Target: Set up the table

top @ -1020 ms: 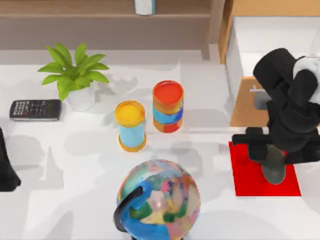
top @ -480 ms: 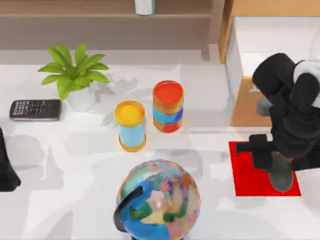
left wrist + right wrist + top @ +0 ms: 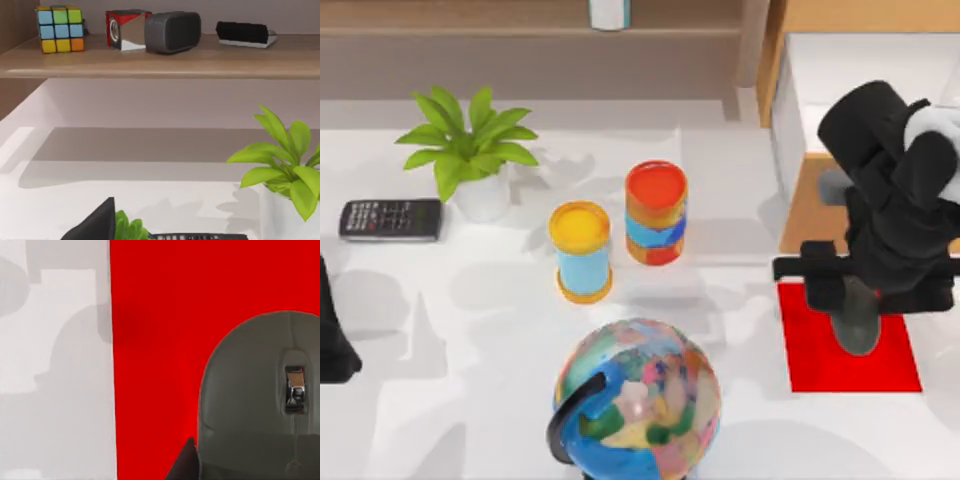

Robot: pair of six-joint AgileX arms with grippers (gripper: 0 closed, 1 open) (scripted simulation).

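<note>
Top view, left to right across the white table: left arm parked at the table's left edge, just a dark shape, so I cannot tell whether its fingers are apart or together. Black calculator lies flat near that edge; just beside it, a green plant in a white pot. Toward the middle stand two upright cans, apart from each other: one with a yellow top and light-blue band, one with an orange-red top and mixed bands. A multicoloured globe on a black arc sits at the near edge, in front of the cans. At the right lies a red mat flat on the table, with a light-brown wooden cabinet behind it. Right gripper sits over the mat, with a grey computer mouse under it, apparently clamped between the fingers, though the arm hides the contact. Right wrist view: the mouse, scroll wheel visible, over the mat. Left wrist view: a wooden shelf carrying a colour cube, a speaker and other small items.
</note>
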